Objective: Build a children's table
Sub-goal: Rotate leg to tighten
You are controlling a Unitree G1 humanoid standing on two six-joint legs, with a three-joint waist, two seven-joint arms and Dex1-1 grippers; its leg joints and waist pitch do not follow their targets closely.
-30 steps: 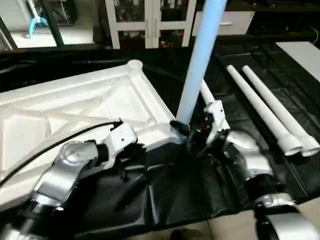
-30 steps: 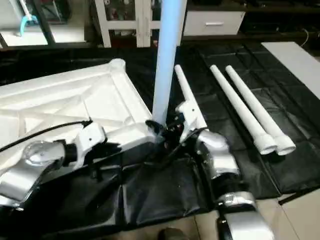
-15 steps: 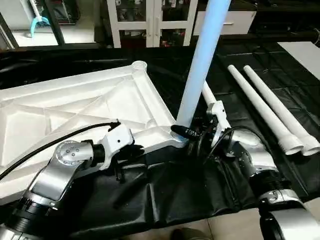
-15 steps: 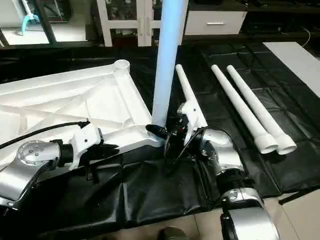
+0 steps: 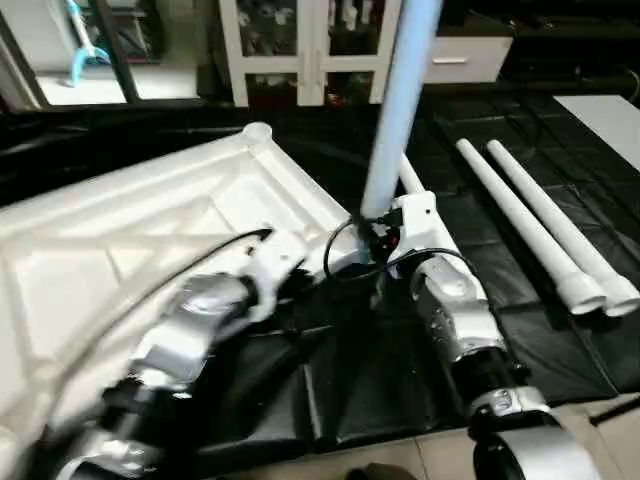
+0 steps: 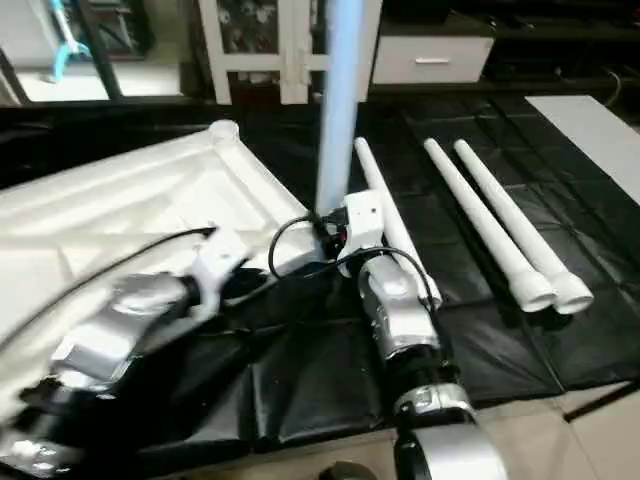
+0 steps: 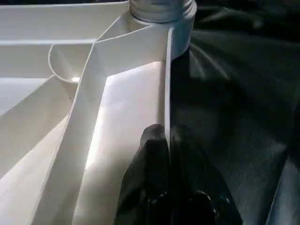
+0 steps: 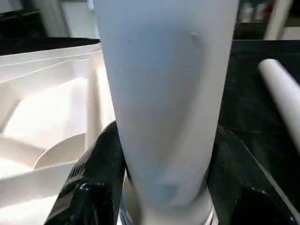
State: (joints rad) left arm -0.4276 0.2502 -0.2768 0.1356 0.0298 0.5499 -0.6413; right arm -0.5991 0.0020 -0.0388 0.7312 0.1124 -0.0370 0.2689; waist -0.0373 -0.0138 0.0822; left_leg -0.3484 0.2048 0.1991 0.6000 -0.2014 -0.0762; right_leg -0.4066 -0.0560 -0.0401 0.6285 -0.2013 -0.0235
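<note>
On the black mat [image 5: 400, 370], the upright leg [image 5: 395, 110] runs out of frame.

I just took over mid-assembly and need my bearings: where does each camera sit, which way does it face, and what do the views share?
Left and right eye views: on the head, looking forward and down over both silver forearms at the table top, the upright leg and three loose legs on the black mat.
Left wrist view: on the left wrist, looking along the left gripper, jaws pinched on the table top's rim.
Right wrist view: on the right wrist, right gripper jaws flanking the upright leg.
Shared: both wrist views show the upright leg's corner socket.
</note>
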